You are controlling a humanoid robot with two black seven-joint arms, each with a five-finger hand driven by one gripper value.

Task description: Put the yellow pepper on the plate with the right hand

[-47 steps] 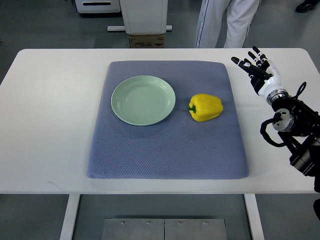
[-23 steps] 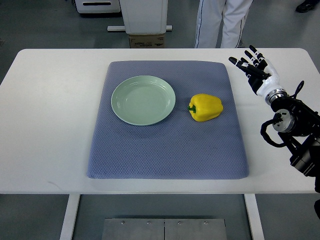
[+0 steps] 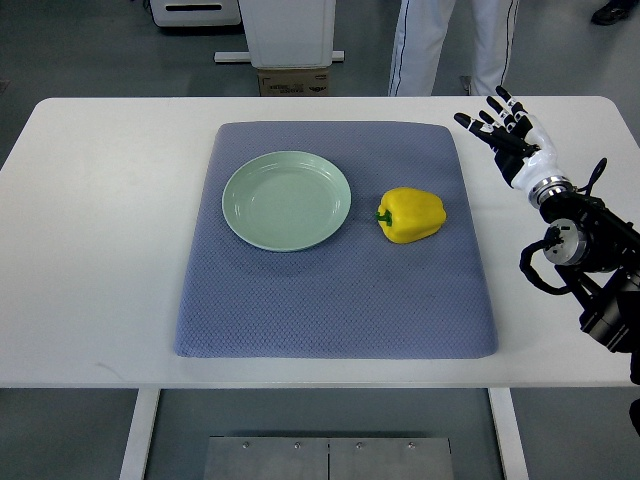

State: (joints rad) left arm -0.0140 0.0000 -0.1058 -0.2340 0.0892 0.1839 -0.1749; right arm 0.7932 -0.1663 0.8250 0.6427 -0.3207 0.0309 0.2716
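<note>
Counted: 1 yellow pepper (image 3: 411, 215) | 1 green plate (image 3: 287, 200) | 1 grey mat (image 3: 335, 290) | 1 white surface (image 3: 100, 230) | 1 robot hand (image 3: 508, 143) | 1 person (image 3: 455, 45)

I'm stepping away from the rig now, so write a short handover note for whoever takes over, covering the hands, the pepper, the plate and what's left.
Right hand: open, fingers spread, holding nothing, above the white table's far right part, clear of the blue-grey cloth mat.
Left hand: not in view.
Yellow bell pepper: lying on the mat, right of the pale green round plate, not touching it.
Plate: empty.
Done: nothing yet.
Left: reach, grasp the pepper, set it on the plate.
</note>
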